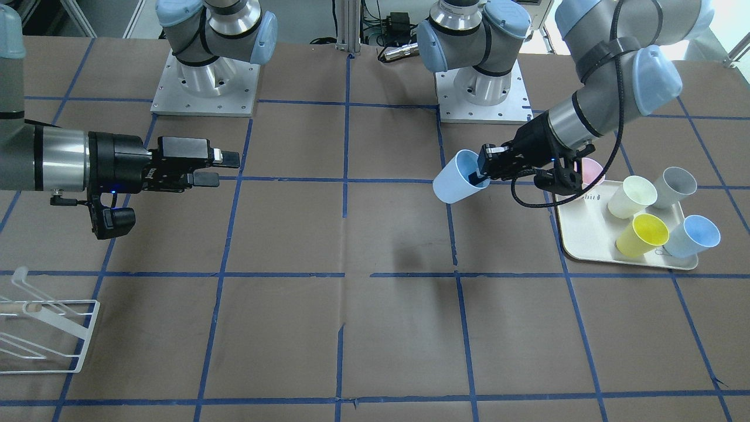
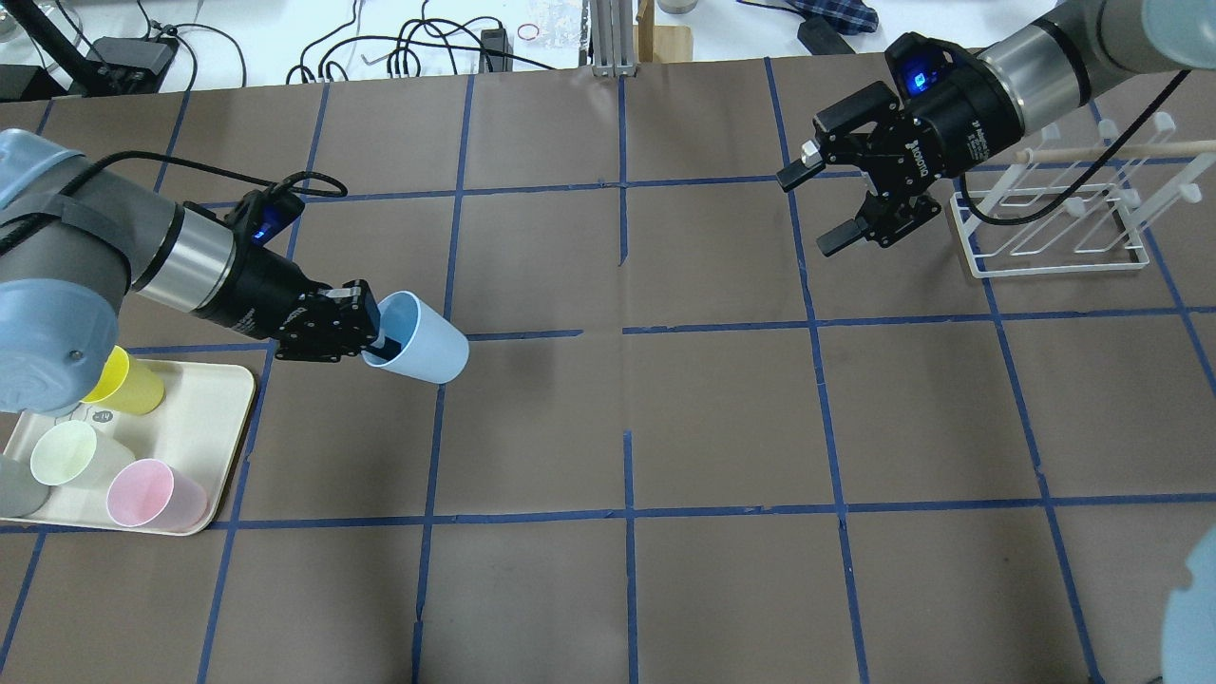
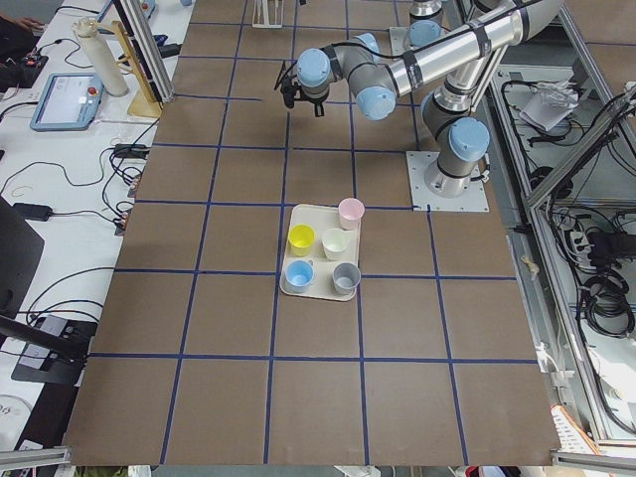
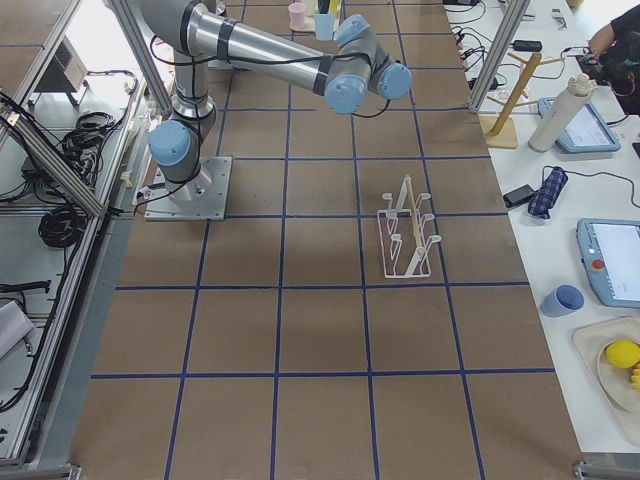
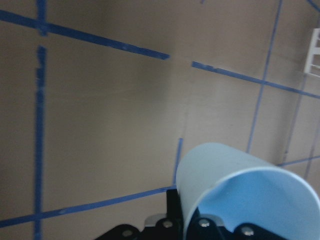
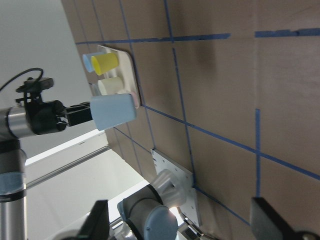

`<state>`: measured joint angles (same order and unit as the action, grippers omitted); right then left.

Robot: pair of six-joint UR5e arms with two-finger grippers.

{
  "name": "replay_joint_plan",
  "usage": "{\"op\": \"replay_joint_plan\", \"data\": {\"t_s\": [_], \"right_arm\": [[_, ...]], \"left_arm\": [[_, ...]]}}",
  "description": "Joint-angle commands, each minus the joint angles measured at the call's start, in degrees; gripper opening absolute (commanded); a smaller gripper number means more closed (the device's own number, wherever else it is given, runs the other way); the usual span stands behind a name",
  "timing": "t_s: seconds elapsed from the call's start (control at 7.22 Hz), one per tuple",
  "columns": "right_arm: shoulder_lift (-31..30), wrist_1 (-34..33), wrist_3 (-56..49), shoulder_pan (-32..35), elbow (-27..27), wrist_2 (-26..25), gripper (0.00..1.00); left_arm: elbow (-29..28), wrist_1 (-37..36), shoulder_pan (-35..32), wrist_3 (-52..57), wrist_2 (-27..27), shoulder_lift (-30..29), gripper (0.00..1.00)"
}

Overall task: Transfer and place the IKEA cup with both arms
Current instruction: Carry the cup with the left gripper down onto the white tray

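Cup (image 2: 426, 342) sideways (base rightward), left fingers (image 1: 485, 167) clamping rim, right fingers (image 2: 838, 237) apart

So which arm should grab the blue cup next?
Right. The right gripper is open and empty, facing the IKEA cup, which the left gripper holds tilted above the table.

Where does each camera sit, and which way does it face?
Front-facing: across the table, facing the robot; left end effector, right end effector.
Overhead: behind the robot, looking forward and down; left arm, right arm.
Exterior left: high at the tray's end; arms at top.
Exterior right: high at the rack's end; right arm nearest.
Left wrist: looks past the IKEA cup at the table; end effector base below.
Right wrist: looks across at that cup; own fingers in bottom corners.
Shared: both wrist views show the cup.
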<state>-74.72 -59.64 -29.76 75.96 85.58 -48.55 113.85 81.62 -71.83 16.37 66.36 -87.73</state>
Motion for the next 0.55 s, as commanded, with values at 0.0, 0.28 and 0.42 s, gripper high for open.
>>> {"op": "replay_joint_plan", "data": {"t_s": [0.0, 0.28, 0.42], "right_arm": [[-0.60, -7.40, 8.45, 1.91, -0.15, -17.82, 1.00], [-3.93, -9.78, 13.73, 3.40, -0.32, -30.84, 1.00], [-5.51, -10.22, 17.68, 5.67, -0.84, -34.38, 1.00]], "left_arm": [[-2.39, -1.20, 5.95, 12.92, 13.06, -2.87, 0.00], [-5.56, -4.10, 10.64, 22.14, 17.40, -8.39, 0.00], [-6.70, -9.15, 13.00, 24.39, 17.67, -11.47, 0.00]]}}
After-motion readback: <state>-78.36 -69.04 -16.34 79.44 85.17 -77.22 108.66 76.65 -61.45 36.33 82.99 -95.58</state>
